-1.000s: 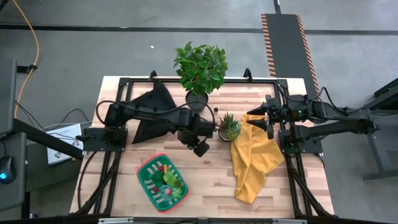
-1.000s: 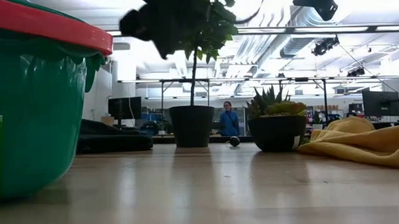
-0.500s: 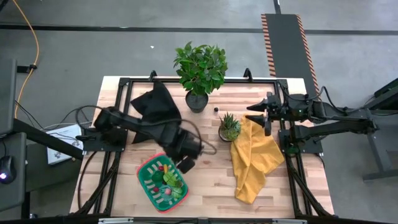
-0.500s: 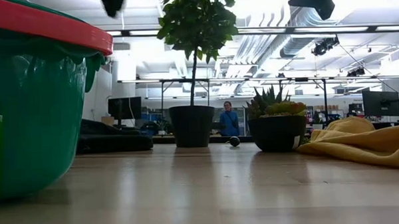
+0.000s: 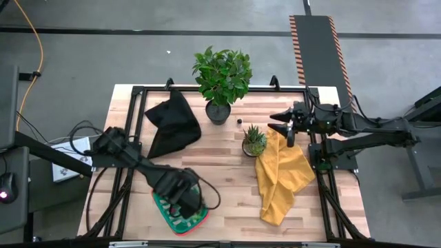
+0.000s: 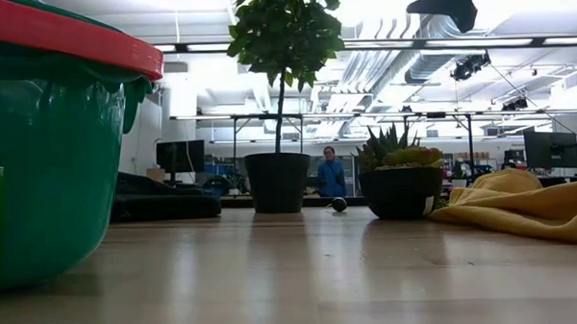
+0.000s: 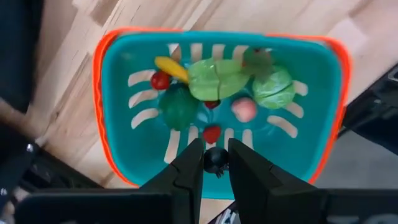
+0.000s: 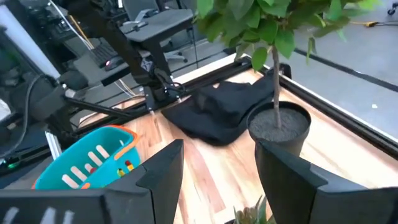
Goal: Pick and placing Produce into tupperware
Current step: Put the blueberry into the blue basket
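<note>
A small dark round object (image 7: 216, 160) is grasped by the left gripper (image 7: 215, 163) above the green tupperware (image 7: 318, 118), where the toy produce (image 7: 217, 79) is piled. The right gripper (image 8: 217, 171) is held released above the worktop (image 5: 224, 186).

Grey concrete floor (image 5: 103, 55) all round the wooden table (image 5: 227, 186). Orange cable (image 5: 36, 48) at 10 o'clock, hazard-striped ramp (image 5: 318, 52) at 1. Ceiling ducts (image 6: 399, 28), strip lights, monitors (image 6: 180, 156), person in blue (image 6: 331, 175) far behind.

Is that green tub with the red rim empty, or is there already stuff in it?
Not empty. The tub already holds several toy fruits and vegetables: green, red, pink and yellow pieces grouped in its middle.
</note>
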Action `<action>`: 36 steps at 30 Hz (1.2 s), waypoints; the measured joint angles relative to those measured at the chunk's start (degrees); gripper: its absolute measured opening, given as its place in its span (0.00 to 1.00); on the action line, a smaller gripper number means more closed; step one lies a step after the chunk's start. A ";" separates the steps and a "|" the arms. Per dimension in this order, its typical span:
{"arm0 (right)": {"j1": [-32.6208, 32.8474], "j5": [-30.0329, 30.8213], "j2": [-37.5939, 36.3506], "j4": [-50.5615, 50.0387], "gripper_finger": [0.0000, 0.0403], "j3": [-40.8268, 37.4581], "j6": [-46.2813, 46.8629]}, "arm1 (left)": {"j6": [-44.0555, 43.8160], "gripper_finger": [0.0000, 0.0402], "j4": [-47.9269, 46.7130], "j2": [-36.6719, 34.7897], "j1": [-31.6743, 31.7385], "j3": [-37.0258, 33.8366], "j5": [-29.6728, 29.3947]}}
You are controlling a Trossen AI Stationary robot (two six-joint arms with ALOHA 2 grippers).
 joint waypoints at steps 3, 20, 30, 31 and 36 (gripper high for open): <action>-0.02 0.20 0.50 0.63 0.47 0.00 1.32 | -1.33 0.15 2.44 -0.02 -1.93 -1.89 -0.03; -0.02 -0.08 1.14 1.79 0.47 0.02 4.83 | -5.65 0.15 29.30 0.00 -3.89 -20.74 4.58; -0.02 -0.11 1.14 1.79 0.47 0.02 4.78 | -6.43 0.15 26.84 0.00 -4.16 -21.83 4.38; -0.01 -0.12 1.14 1.79 0.47 0.02 4.78 | -6.42 0.15 26.13 0.00 -4.19 -21.83 4.42; 0.00 -0.15 1.14 1.79 0.47 0.00 4.72 | -6.36 0.15 24.30 0.00 -4.32 -21.83 3.94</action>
